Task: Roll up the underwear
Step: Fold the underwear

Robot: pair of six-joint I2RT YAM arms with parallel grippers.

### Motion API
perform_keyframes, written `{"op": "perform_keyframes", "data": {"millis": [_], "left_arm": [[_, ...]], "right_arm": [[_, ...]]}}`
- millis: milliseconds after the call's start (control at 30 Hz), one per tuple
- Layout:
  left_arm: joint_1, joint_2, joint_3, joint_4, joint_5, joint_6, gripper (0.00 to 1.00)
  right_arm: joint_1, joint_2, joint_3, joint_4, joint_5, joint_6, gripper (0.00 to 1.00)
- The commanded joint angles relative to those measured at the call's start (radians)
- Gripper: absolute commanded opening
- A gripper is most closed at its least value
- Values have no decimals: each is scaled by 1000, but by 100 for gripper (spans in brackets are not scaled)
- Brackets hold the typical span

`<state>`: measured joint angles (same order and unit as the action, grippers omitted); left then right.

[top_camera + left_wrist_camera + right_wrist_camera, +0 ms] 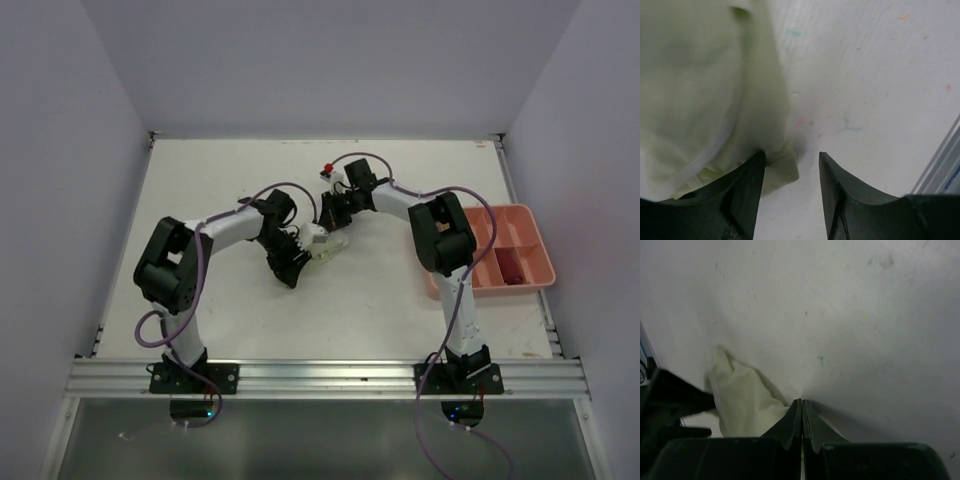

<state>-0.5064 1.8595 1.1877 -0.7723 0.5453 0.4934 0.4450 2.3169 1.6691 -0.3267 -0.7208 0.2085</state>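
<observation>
A pale yellow-green underwear (pixel 333 247) lies bunched on the white table near the middle. In the left wrist view this underwear (pixel 705 90) fills the upper left. My left gripper (pixel 791 156) is open, its left finger resting against the cloth's lower edge, with a corner of the cloth between the jaws. My right gripper (pixel 801 401) is shut with its tips down on the table. The same underwear (pixel 745 395) lies just left of its fingers, and some cloth shows between them. From above, the left gripper (pixel 303 258) and right gripper (pixel 335 228) meet at the garment from opposite sides.
A salmon-pink tray (pixel 545 262) with compartments sits at the right edge of the table, with a dark red garment (pixel 509 268) in one compartment. The right arm's elbow hangs over the tray's left side. White walls enclose the table on three sides.
</observation>
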Motion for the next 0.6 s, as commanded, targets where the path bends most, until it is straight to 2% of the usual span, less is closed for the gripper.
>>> {"op": "perform_keyframes", "data": {"millis": [0, 133, 233, 367, 567], "left_arm": [[94, -2, 81, -15, -186, 138, 52], [218, 15, 176, 30, -248, 148, 52], [256, -18, 211, 27, -226, 143, 54], [261, -111, 139, 54, -205, 137, 55], [261, -154, 30, 18, -39, 5, 54]], "right_arm": [[-18, -94, -101, -116, 41, -115, 0], [-26, -189, -195, -164, 31, -120, 0], [-25, -237, -264, -201, -25, -89, 2], [-19, -332, -322, -256, -104, -106, 2], [-37, -343, -286, -249, -3, -152, 2]]}}
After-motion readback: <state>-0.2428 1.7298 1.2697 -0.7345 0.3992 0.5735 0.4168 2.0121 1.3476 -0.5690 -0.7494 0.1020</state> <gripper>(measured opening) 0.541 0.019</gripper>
